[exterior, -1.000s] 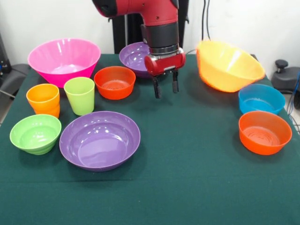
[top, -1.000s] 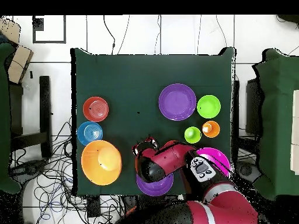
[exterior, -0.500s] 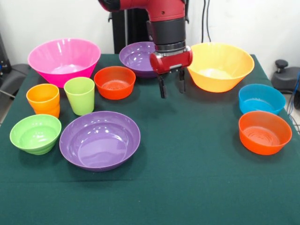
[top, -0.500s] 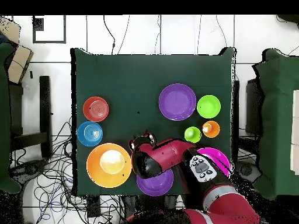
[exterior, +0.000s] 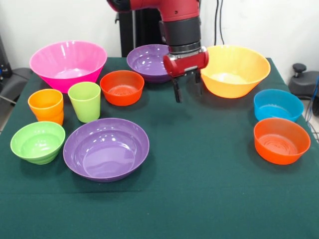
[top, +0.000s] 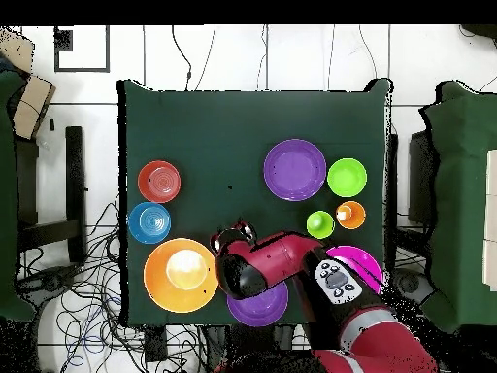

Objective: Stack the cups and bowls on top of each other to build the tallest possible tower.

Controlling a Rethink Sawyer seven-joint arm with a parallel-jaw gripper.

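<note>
glossy plastic, light and stiff but slick, so i'd pinch the yellow bowl [exterior: 234,69] by its thin rim. it sits upright at the table's far side, just beside my gripper [exterior: 188,88], whose fingers hang parted and empty. nothing is stacked yet.

In the front view, the surface [exterior: 209,199] carries nothing stacked. Along the back, left to right, stand a large bowl [exterior: 68,63], a wide bowl [exterior: 147,62] and another large bowl [exterior: 234,69]. A small bowl [exterior: 122,87] sits between the first two, nearer the front. Left of it stand two cups [exterior: 84,101] [exterior: 46,106] side by side. Before them lie a small bowl [exterior: 38,142] and, to its right, a wide bowl [exterior: 106,148]. At right, one bowl [exterior: 277,104] sits just behind another [exterior: 281,140]. The gripper [exterior: 188,87] hangs above the surface, between the back bowls.
</note>
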